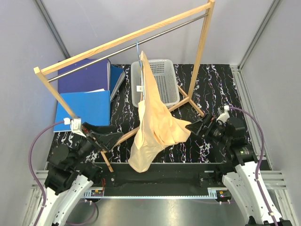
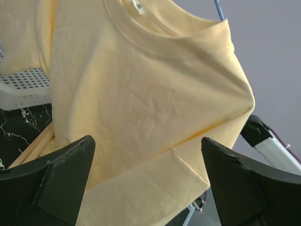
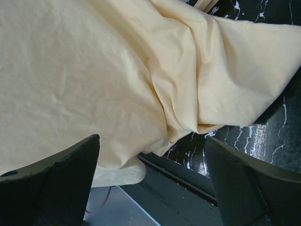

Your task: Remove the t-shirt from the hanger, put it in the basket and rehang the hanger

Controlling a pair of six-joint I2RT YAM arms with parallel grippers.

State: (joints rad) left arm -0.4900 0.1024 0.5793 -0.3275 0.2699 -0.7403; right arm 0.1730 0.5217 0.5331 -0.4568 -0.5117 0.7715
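Observation:
The pale peach t-shirt (image 1: 155,122) hangs on the light-blue hanger (image 1: 138,48), which is hooked over the rack's metal rail. Its lower part drapes toward the table's front edge. My left gripper (image 1: 113,139) is open just left of the shirt. In the left wrist view the shirt (image 2: 141,94) fills the frame beyond the open gripper (image 2: 148,181), with the hanger wire (image 2: 219,10) and white label (image 2: 138,4) at the top. My right gripper (image 1: 193,126) is open at the shirt's right edge. In the right wrist view the cloth (image 3: 117,70) hangs just past the empty gripper (image 3: 153,183).
The wooden rack (image 1: 127,37) with its metal rail spans the table diagonally, and its foot bars (image 1: 188,101) lie on the black marbled table. A white basket (image 1: 160,80) stands behind the shirt. Blue binders (image 1: 84,94) lie at the back left.

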